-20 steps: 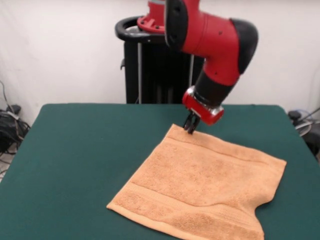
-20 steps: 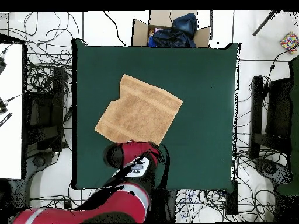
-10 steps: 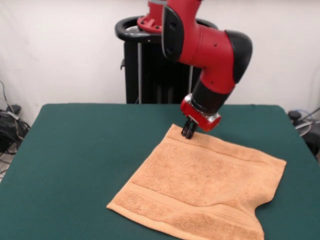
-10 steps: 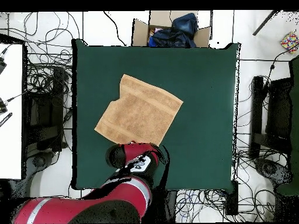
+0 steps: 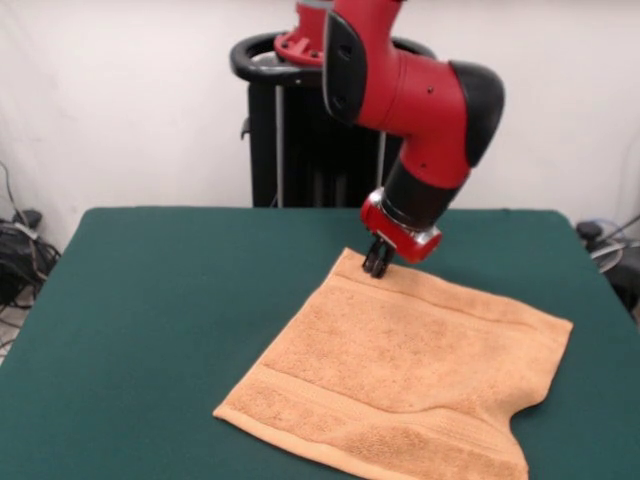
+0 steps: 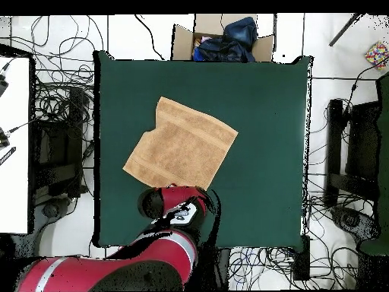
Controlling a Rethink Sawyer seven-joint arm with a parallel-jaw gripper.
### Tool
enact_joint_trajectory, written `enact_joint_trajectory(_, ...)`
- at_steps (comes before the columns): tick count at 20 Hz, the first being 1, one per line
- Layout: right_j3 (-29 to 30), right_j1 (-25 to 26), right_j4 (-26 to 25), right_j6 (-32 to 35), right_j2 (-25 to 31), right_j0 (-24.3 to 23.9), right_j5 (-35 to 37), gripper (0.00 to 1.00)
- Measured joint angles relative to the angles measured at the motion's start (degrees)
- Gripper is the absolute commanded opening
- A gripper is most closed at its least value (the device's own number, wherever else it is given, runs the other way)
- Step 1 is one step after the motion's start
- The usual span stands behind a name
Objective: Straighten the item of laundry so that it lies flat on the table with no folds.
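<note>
The item of laundry, an orange-tan towel, lies spread on the dark green table, turned diagonally to its edges. A woven band runs along two opposite sides. In the front view its near right corner is drawn in, leaving a notch and a small raised wrinkle. My gripper points down at the towel's far corner and touches or nearly touches it. In the overhead view the red arm hides the gripper and that corner.
The table has wide bare felt to the right of the towel in the overhead view. A cardboard box of dark clothes stands past one table edge. Cables lie on the floor around the table, and a white desk stands beside it.
The gripper came down and slightly to the left in the front view, onto the towel's far corner, then stayed still. The towel has not moved.
</note>
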Motion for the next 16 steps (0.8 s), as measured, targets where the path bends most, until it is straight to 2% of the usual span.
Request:
enact_joint_trajectory(10, -1.88, 1.09, 0.0, -0.01, -1.34, 1.63, 2.25, 0.0)
enact_joint_trajectory(16, -3.18, 1.38, -2.19, -0.01, -1.67, 0.88, 3.51, 0.0)
